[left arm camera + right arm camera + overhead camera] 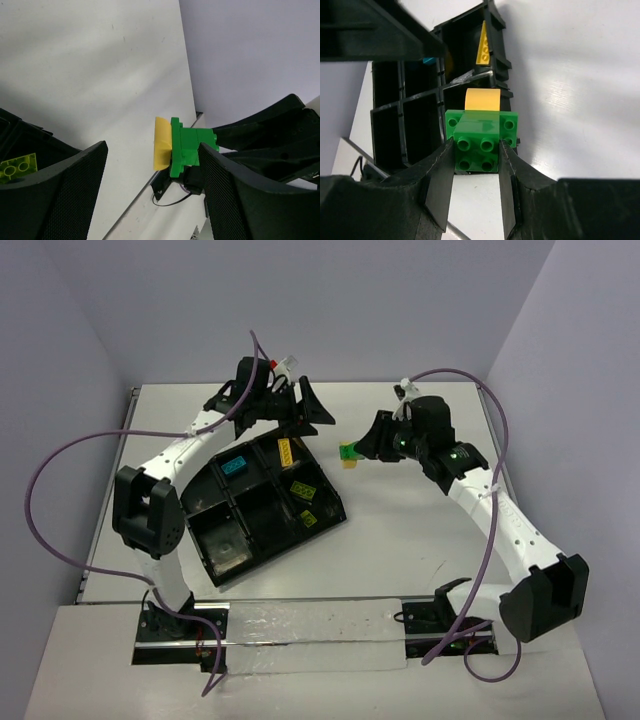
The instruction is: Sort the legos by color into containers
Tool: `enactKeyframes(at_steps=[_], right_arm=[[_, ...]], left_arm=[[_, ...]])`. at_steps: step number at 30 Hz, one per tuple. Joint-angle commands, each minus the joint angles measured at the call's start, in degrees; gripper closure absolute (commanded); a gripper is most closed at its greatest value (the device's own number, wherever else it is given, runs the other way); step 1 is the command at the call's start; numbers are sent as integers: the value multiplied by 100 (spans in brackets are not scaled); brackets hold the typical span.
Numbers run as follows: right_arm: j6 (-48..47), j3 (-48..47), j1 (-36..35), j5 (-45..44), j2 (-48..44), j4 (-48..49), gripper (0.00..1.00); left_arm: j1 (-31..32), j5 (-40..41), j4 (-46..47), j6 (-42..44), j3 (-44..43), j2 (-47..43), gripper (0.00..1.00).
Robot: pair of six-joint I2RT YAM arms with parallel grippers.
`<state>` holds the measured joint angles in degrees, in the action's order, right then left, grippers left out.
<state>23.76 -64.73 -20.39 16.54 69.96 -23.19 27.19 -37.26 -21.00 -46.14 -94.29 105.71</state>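
Observation:
My right gripper is shut on a green lego stack with a yellow piece on its far end, and holds it above the table just right of the black tray. In the right wrist view the fingers clamp the green stack, with the yellow piece pointing at the tray. My left gripper is open and empty over the tray's far right corner, facing the stack. The tray holds a light blue lego, a yellow one and two yellow-green ones.
The tray lies tilted on the white table, left of centre. A yellow brick lies in a far compartment. The near left compartments look empty. Purple cables loop beside both arms. The table's far edge is close behind the stack.

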Motion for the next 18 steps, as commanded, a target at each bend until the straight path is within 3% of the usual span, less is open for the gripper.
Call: enactKeyframes(at_steps=[1,5,10,14,18], right_arm=[[588,-504,315,-39,314,-347,100],[1269,-396,810,1024,599,-262,100],[1957,242,1273,2024,412,787,100],[2481,722,1574,2644,278,1588,100],[3435,1347,1861,3291,160,3065,100]], left_arm=[[24,702,38,559,173,-662,17],[24,420,682,738,796,-1031,16],[6,-20,1333,303,1234,-1158,16],[6,-101,1233,337,1017,-1046,16],[-9,-600,1535,47,1015,-924,20]])
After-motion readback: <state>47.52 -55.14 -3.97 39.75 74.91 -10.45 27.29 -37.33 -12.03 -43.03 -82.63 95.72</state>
